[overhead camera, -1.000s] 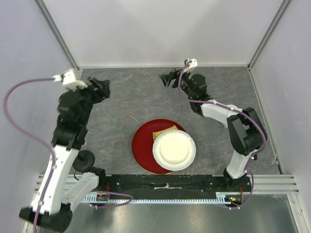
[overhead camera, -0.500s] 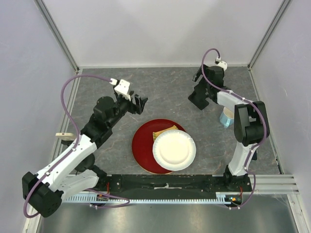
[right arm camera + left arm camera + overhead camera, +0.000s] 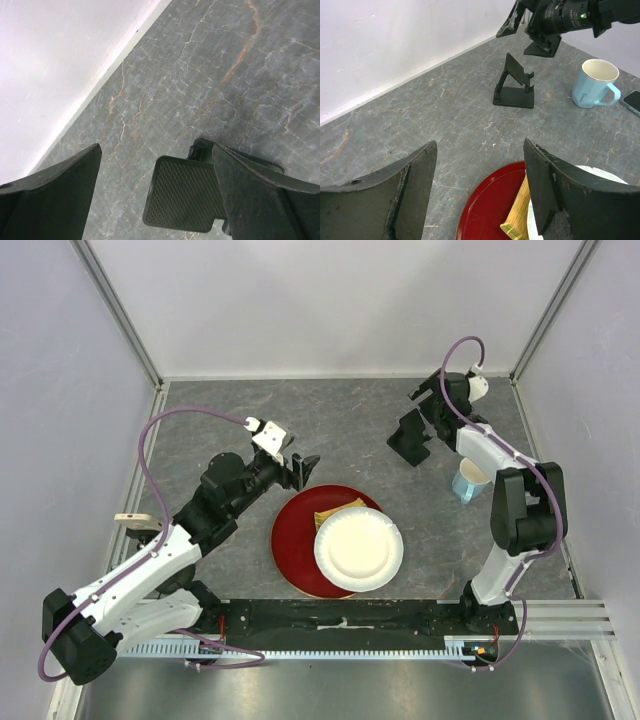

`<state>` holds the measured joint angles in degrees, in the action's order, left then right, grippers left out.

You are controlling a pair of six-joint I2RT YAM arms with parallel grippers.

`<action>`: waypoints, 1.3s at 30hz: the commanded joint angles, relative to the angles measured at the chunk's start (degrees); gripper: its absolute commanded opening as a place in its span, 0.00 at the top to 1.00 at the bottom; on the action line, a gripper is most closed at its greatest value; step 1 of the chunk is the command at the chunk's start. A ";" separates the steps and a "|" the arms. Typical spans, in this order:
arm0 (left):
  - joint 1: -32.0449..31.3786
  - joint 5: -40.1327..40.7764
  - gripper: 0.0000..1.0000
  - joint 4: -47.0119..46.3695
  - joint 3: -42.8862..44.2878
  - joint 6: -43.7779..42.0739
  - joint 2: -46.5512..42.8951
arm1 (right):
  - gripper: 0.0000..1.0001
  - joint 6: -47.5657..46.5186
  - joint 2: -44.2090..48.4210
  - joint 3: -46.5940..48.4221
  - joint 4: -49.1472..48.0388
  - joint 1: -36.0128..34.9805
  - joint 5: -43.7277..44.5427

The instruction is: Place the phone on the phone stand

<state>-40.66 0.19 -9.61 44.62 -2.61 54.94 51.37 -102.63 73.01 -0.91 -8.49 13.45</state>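
Note:
The black phone stand stands at the back right of the table and also shows in the left wrist view. My right gripper hovers open just behind and above it. In the right wrist view the stand's textured back rest lies below the open right gripper, untouched. The phone shows only as a dark sliver at the right edge of the left wrist view, right of the mug. It is hidden in the top view. My left gripper is open and empty above the red plate's far left rim.
A light blue mug stands right of the stand. A red plate in front of centre carries a white paper plate and a yellow bamboo piece. Walls close off the back and sides.
My left arm has swung from the back left toward the centre, over the red plate's edge. My right gripper has moved right, from left of the stand to just behind it.

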 commanded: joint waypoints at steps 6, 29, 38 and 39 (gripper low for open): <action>-0.47 3.59 0.25 -2.52 1.08 -2.66 0.26 | 0.02 13.41 2.53 5.82 19.79 -1.26 9.22; -0.38 5.26 0.27 -1.12 1.96 -5.12 1.22 | 0.02 12.80 -1.61 11.10 29.91 -5.04 7.47; -0.47 4.82 0.27 -0.85 2.05 -5.39 1.05 | 0.02 6.02 1.37 2.50 14.92 -4.96 3.51; -0.47 4.82 0.27 -0.85 2.05 -5.21 0.87 | 0.02 6.19 3.29 -0.39 13.40 -4.87 3.51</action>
<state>-40.75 4.45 -9.10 44.62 -5.65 56.01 59.92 -103.96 78.91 21.47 -13.65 17.85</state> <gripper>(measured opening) 0.737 0.982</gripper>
